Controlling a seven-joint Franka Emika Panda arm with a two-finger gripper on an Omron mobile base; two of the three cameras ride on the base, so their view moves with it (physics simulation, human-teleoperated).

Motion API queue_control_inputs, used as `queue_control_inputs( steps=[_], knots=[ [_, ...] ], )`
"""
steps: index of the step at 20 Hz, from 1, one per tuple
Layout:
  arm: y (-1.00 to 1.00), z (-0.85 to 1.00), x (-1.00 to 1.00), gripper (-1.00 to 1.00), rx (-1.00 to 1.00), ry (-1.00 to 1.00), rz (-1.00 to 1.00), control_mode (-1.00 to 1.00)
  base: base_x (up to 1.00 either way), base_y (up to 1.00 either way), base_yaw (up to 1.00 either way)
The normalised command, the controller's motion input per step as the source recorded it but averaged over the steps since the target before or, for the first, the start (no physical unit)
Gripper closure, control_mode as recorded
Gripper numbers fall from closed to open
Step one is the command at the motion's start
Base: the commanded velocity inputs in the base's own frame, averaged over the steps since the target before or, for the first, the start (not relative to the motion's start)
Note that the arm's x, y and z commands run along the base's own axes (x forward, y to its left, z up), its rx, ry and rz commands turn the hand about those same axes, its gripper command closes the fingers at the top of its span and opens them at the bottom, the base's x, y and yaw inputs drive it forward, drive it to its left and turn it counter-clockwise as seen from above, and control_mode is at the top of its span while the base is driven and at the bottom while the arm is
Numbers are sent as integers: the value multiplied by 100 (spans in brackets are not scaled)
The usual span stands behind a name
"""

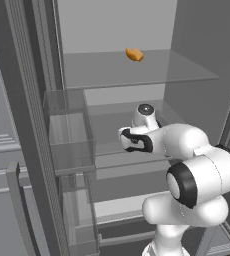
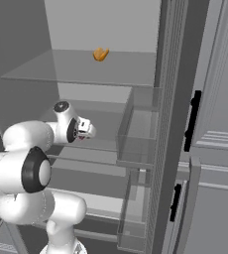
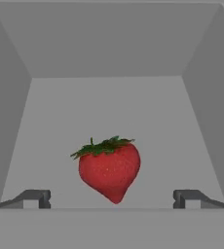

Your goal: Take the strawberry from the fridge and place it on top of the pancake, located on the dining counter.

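Strawberry (image 3: 110,168): one, red with a green leafy cap, lying on a glass shelf (image 3: 109,112) inside the open fridge (image 1: 112,30). Seen from the hand view it sits in the middle, between the two dark fingertips (image 3: 36,198), touching neither.

Claw (image 3: 112,199): jaws spread wide, one tip well to each side of the berry, holding nothing. From the right base view the hand reaches into the middle shelf level, with a speck of red just under its front end.

Orange-brown lump (image 1: 134,54): one, on the shelf above, apart from the arm; not part of the job.

Door bins (image 1: 69,130): clear, stacked on the open door beside the shelves; contents not made out.

Progress, as judged: early. Fridge door stands open and the hand is lined up on the berry; the grasp is not yet made. Left to do: close on the berry, lift it out, carry it to the worktop and set it on the pancake.
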Motion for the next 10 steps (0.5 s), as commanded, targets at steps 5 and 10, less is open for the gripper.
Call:
queue_control_inputs(
  steps=[5,10],
  knots=[
    [0,-18,40,-100,0,2,0,-100,0,0,0],
    [0,-24,13,-100,0,1,0,-100,0,0,0]
  ],
)
